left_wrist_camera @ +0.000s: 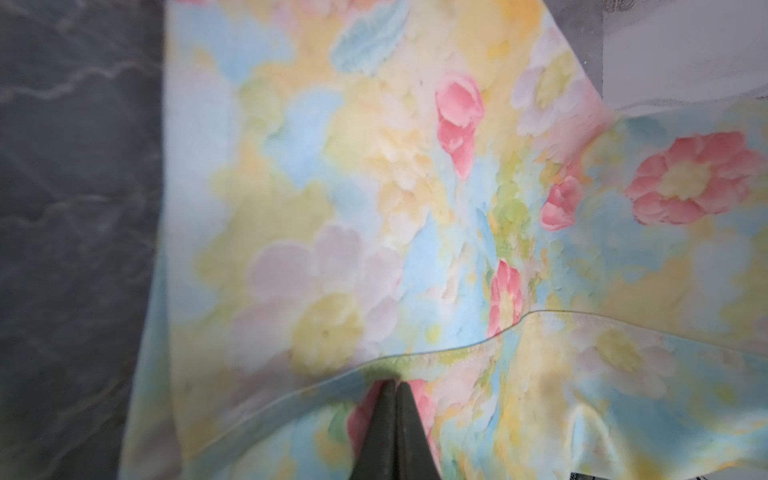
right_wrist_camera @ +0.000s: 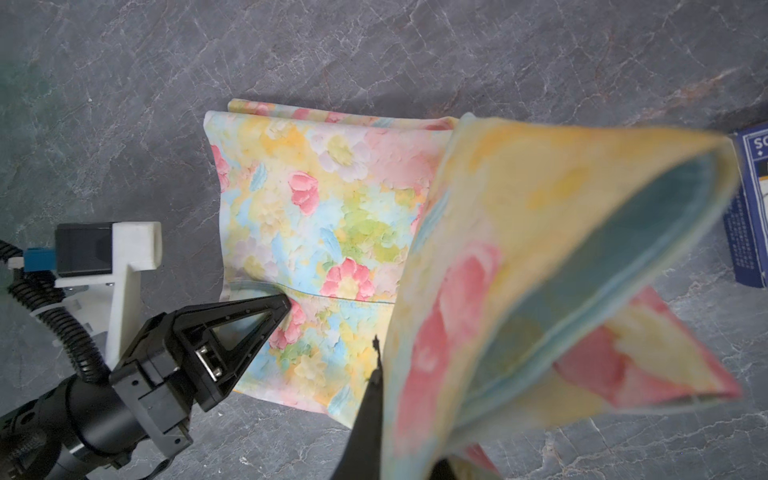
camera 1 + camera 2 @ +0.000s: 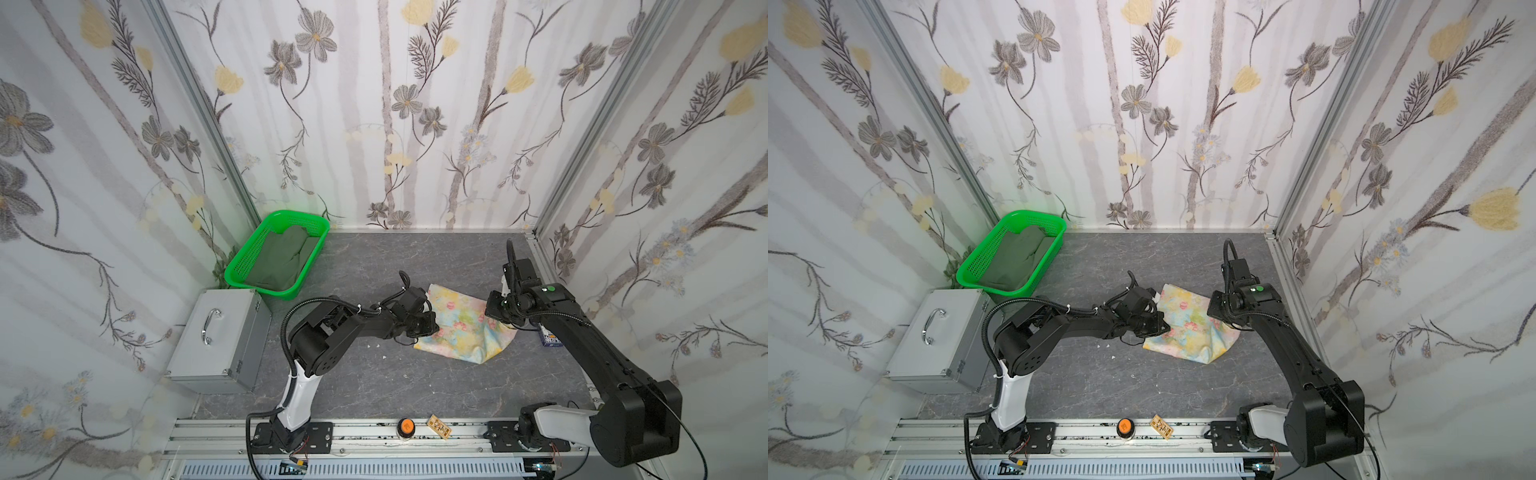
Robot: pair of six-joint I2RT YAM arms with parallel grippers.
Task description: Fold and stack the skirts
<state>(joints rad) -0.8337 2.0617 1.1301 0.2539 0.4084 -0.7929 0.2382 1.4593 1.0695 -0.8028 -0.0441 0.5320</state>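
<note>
Grey marble-patterned tabletop (image 3: pixel 374 374) inside a booth of flowered wallpaper, with the green basket (image 3: pixel 243 259) taken as reference. Of the two skirts, the olive skirt (image 3: pixel 286 257) lies bunched inside the basket. The floral skirt (image 3: pixel 465 328) lies well apart from the basket on open tabletop, partly folded, between the two arms. The left gripper (image 1: pixel 392 382) is pressed together on the stitched hem at the skirt's basket-facing edge. The right gripper (image 3: pixel 505 320) pinches the corner farthest from the basket and holds it raised off the surface. A blue carton (image 2: pixel 748 208) lies just beside that corner, on its side away from the basket. The step in hand appears to be a fold of this garment. To do it well, the raised corner should probably travel toward the basket side in a low arc, with the hem drawn taut by the left pinch, so that edges meet squarely and no slack bunches beneath. Both wrist views show the jaws meeting on the hem seam. Only the right wrist view shows the raised flap's doubled layers and teal inner face. Only the top views show the olive skirt in the basket.
</note>
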